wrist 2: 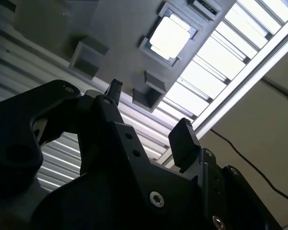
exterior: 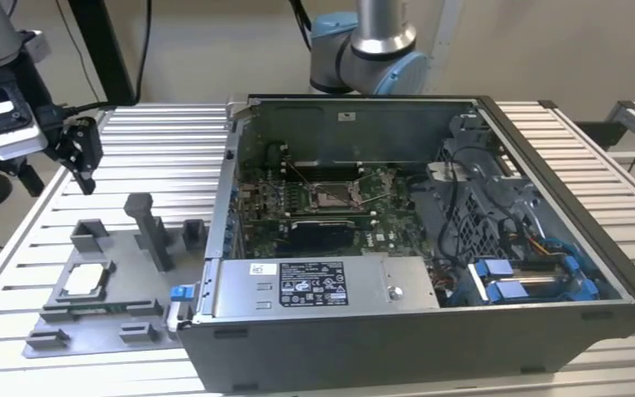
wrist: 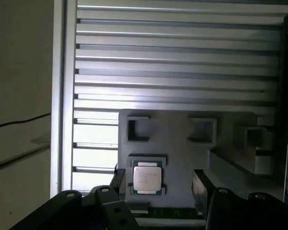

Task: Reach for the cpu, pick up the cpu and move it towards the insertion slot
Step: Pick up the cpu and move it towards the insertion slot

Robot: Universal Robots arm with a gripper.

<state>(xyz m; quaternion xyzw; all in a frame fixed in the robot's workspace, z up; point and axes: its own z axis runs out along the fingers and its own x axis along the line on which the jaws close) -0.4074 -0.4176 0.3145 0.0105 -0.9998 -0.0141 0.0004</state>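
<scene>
Fixture: a grey fixture plate [exterior: 130,310] is lying on the slatted bench [exterior: 174,149] by its near edge, towards the corner at the exterior view's left, with grey blocks standing up from it.
Cpu: the cpu [exterior: 86,281] is sitting flat in a square pocket of the fixture, pale face up, with nothing touching it.
Case: an open computer case [exterior: 406,351] is lying just beside the fixture, on the exterior view's right, and is taking up the middle of the bench.
Power supply: a silver box [exterior: 317,285] with a white label is sitting along the case's near wall.
Slot: the insertion slot [exterior: 332,194] is lying on the green board [exterior: 257,223] inside the case, beyond the power supply and well apart from the cpu.
End effector: the end effector [exterior: 53,165] is hanging in the air above the bench on the exterior view's left, higher than the fixture and clear of it. Its fingers [wrist 2: 185,141] are standing wide apart and gripping nothing. In the first wrist view the cpu is showing in the gap between them.
Arm joint: a grey-and-blue joint [exterior: 367,58] is showing behind the case at the bench's far edge.
</scene>
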